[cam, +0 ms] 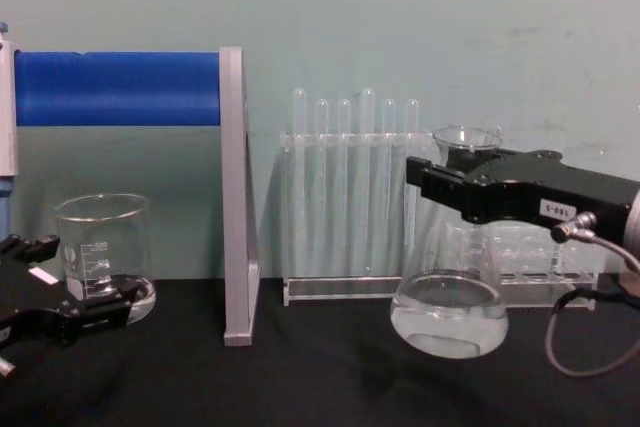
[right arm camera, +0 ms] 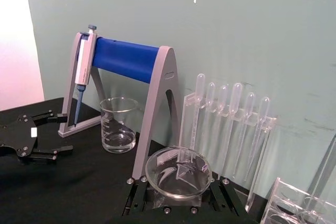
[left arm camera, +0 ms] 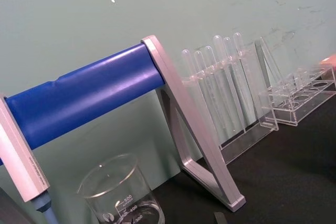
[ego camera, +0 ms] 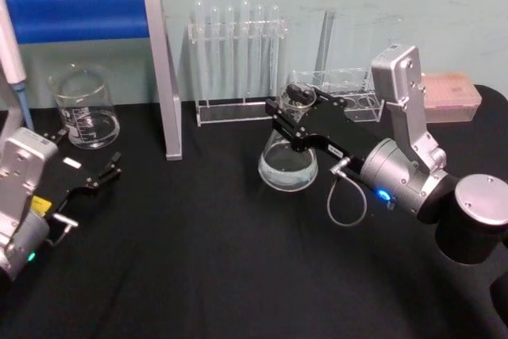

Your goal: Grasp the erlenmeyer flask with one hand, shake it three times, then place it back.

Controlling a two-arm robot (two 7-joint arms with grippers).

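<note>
Risks: the smooth glass neck could slip in the pinch once shaking starts. Liquid in the base could slosh up toward the open mouth if the swings are hard. The test-tube rack stands close behind, so a wide swing could knock it. The right end effector is clamped on the neck of the erlenmeyer flask, just under the flared rim, fingers pressed to the glass on both sides. The flask is just in front of the rack, toward its right end, upright. Its base looks slightly off the counter, but that's hard to be sure of from these angles. The left end effector rests well left of the rack, fingers spread, holding nothing.
</note>
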